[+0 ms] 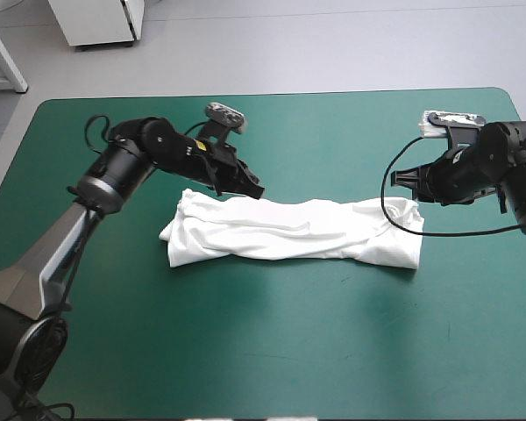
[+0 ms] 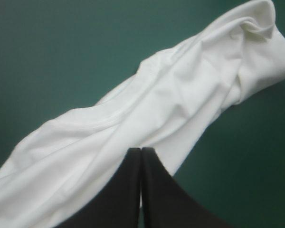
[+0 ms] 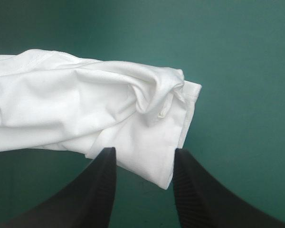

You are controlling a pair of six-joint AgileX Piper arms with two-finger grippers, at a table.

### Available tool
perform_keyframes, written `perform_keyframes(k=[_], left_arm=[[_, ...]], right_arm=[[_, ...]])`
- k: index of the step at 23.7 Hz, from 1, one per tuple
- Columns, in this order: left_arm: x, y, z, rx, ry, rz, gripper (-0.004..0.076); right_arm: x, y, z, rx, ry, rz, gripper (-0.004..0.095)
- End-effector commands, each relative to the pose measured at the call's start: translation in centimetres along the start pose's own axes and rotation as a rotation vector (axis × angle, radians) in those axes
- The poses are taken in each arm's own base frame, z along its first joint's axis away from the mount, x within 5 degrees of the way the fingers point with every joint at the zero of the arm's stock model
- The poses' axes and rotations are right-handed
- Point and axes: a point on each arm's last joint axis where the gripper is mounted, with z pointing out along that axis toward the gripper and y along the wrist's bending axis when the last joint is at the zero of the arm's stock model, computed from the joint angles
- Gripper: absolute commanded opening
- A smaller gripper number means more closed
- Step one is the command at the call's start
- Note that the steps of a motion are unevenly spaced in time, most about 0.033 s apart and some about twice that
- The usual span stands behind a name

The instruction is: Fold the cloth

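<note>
White T-shirt (image 1: 289, 230), folded into a long narrow band.
It lies flat across the middle of the teal-green cover (image 1: 245, 351), running left to right, creased along its length, its left end bunched and its right end squarer and layered.

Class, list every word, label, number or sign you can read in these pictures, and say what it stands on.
No text can be read in any view.
A small yellow mark on the left arm: too small to read.
T-shirt and teal-green cover: no print visible.
</note>
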Motion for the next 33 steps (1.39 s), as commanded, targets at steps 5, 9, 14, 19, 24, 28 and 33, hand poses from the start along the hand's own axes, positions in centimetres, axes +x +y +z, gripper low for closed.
perform_keyframes(k=[5,9,14,19,24,28,33], left_arm=[[-0.7,-2.8,5.3,0.073,0.018,0.047,-0.0009],[-0.5,-2.4,7.5,0.085,0.029,0.018,-0.0009],[0.2,-1.5,10.2,0.086,0.075,-0.003,-0.0009],[1.6,-0.2,14.2,0.078,0.139,-0.038,-0.0009],[2.6,0.4,15.9,0.075,0.197,-0.053,-0.0009],[2.7,0.3,15.9,0.079,0.199,-0.056,-0.0009],[2.7,0.3,15.9,0.087,0.203,-0.062,-0.0009]], right_arm=[[-0.4,-0.1,-2.3,-0.01,-0.096,0.0,0.0333],[-0.4,-0.1,-2.3,-0.011,-0.098,0.0,0.0332],[-0.5,-0.1,-2.3,-0.004,-0.113,-0.003,0.0332],[-0.5,-0.1,-2.3,-0.004,-0.111,-0.003,0.0332],[-0.4,-0.5,-2.1,-0.003,-0.101,0.054,0.0332],[1.6,-3.1,1.2,-0.118,0.019,0.198,0.0441],[3.7,-4.4,5.0,-0.163,0.019,0.211,0.0537]])
